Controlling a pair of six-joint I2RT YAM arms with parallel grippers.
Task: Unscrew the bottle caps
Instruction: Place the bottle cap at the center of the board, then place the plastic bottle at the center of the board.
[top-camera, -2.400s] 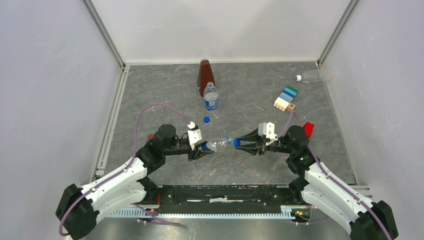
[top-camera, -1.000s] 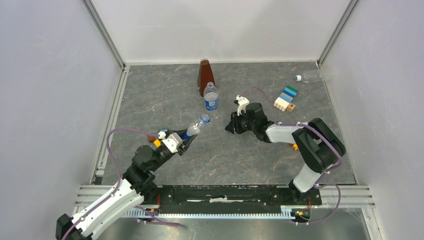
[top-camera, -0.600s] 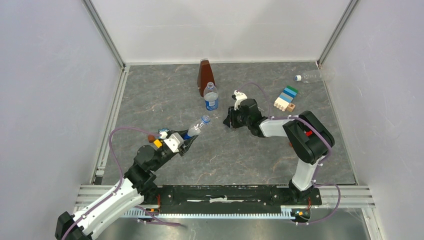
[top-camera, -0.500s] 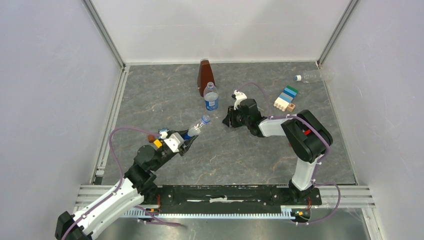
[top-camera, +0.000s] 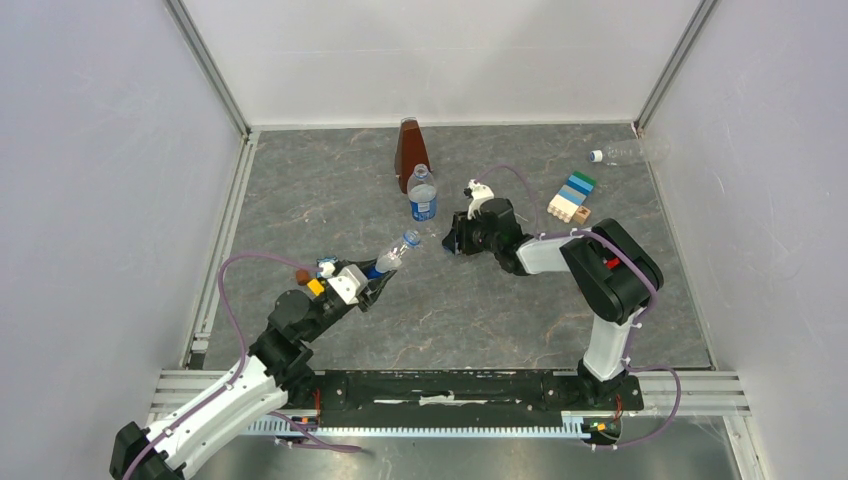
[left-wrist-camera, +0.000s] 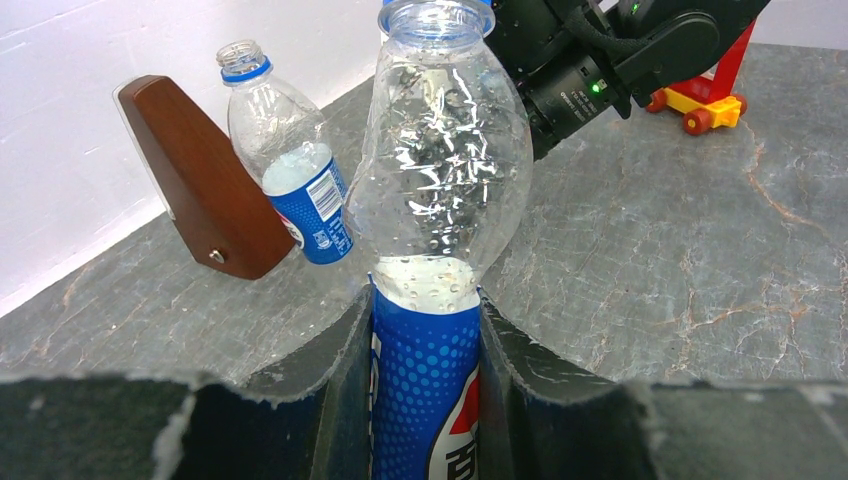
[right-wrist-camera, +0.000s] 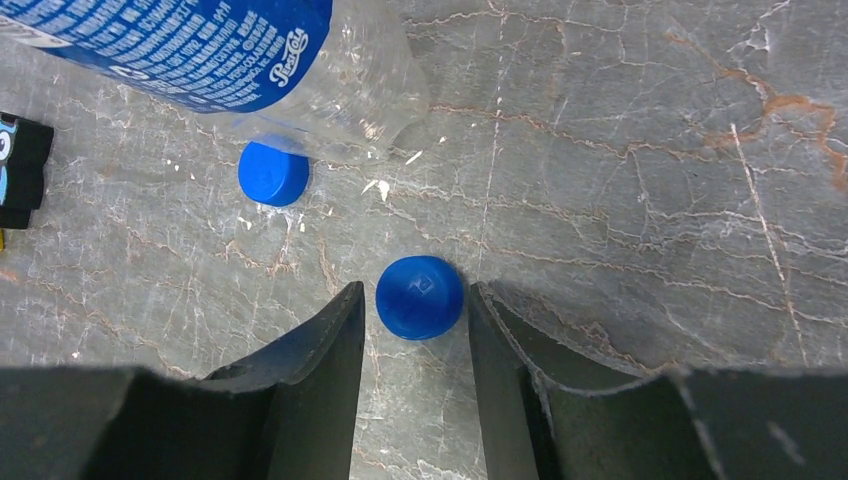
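The open bottle (left-wrist-camera: 430, 200) is clamped in the left gripper (left-wrist-camera: 425, 302) so it cannot fall, and a blue cap (right-wrist-camera: 419, 297) is left on the table (right-wrist-camera: 650, 150) near its middle, between the right gripper's (right-wrist-camera: 415, 293) parted fingers (right-wrist-camera: 310, 370).

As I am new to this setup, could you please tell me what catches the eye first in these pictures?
The left gripper, left of the middle of the table, holds an uncapped labelled bottle tilted upward. Opposite it, the right gripper sits low over the table, jaws parted around a loose blue cap. In the far right corner a clear bottle lies capped.
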